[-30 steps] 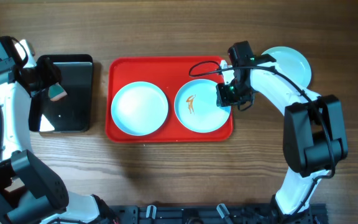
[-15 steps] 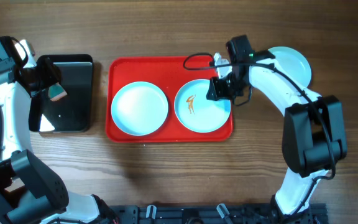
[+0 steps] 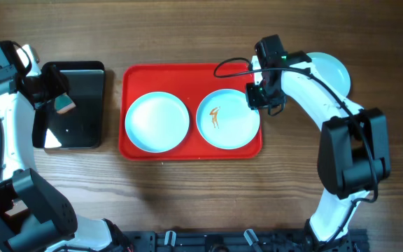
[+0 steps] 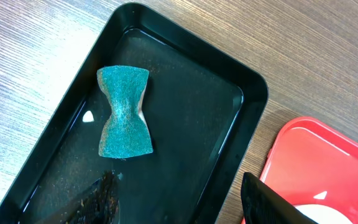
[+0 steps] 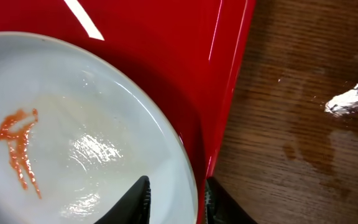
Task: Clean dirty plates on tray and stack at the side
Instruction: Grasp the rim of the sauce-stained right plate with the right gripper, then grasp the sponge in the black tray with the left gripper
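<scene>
The red tray [image 3: 128,73] carries two plates: a clean plate [image 3: 157,122] on the left and a plate with an orange smear [image 3: 227,120] on the right. A further plate [image 3: 332,70] sits on the table to the right, partly under my right arm. My right gripper [image 3: 256,98] is low at the smeared plate's [image 5: 73,124] right rim. It [image 5: 176,190] is narrowly open, one finger over the plate and the other by the tray's edge [image 5: 229,93]. My left gripper [image 4: 179,183] hangs open over the black tray [image 4: 253,93], just short of the teal sponge [image 4: 125,118].
The black tray [image 3: 89,70] stands left of the red tray, with the sponge [image 3: 65,105] lying in it. Light glares off the wood right of the red tray [image 4: 319,162].
The right gripper swung left over the smeared plate, then came back to its right rim, a little farther up the tray than before. Plates and left arm have not moved.
</scene>
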Controlling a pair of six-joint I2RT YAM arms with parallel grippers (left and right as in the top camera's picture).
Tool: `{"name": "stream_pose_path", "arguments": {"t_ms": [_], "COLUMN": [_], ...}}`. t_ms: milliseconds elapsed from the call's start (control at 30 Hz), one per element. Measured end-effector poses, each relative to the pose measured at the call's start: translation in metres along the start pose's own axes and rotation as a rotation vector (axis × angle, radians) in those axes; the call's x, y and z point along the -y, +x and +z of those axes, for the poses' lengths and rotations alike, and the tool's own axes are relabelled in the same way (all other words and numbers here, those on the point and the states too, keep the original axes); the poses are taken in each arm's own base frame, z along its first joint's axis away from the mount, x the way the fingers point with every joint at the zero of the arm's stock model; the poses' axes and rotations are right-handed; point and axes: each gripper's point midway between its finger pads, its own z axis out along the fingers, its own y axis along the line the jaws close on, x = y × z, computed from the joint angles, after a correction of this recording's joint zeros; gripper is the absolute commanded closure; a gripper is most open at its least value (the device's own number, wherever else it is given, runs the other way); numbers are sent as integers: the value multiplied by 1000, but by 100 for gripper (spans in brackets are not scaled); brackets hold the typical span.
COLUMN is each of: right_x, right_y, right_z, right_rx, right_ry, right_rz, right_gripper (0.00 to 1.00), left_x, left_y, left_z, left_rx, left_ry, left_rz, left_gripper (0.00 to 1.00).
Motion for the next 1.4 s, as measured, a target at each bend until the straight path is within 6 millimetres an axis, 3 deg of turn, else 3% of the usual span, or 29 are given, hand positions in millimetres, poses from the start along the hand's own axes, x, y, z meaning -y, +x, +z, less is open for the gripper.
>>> {"name": "stream_pose_path", "arguments": {"t_ms": [200, 433, 500, 600, 700, 800, 867, 1067, 1167, 1400], "right_x": [1, -9, -14, -23, -27, -30, -33, -60, -64, -63], "right_y": [3, 10, 6, 3, -2, -6, -6, 0, 1, 1], "right_z": [15, 30, 31, 31, 31, 32, 32, 35, 35, 35], "right_rx": [-32, -78, -68, -59, -42, -24, -21, -29, -33, -33], "right_ry": [-5, -63, -100, -152, -166, -165, -164, -171, -175, -175], "right_rz": [4, 7, 10, 25, 55, 60, 58, 17, 10, 20], "right_gripper": [73, 85, 95, 95, 96, 96, 96, 96, 96, 96], "left_x": [0, 0, 0, 0, 0, -1, -2, -12, -20, -26], "left_y": [0, 0, 0, 0, 0, 1, 2, 15, 15, -3], "left_z": [0, 0, 0, 0, 0, 4, 10, 48, 62, 66], "left_rx": [0, 0, 0, 0, 0, -8, -17, -85, -86, -12], "left_ry": [0, 0, 0, 0, 0, 0, -3, -26, -60, -91], "left_rz": [0, 0, 0, 0, -5, -8, -11, -28, -27, -18], "left_gripper": [40, 40, 40, 49, 50, 39, 37, 25, 24, 25]}}
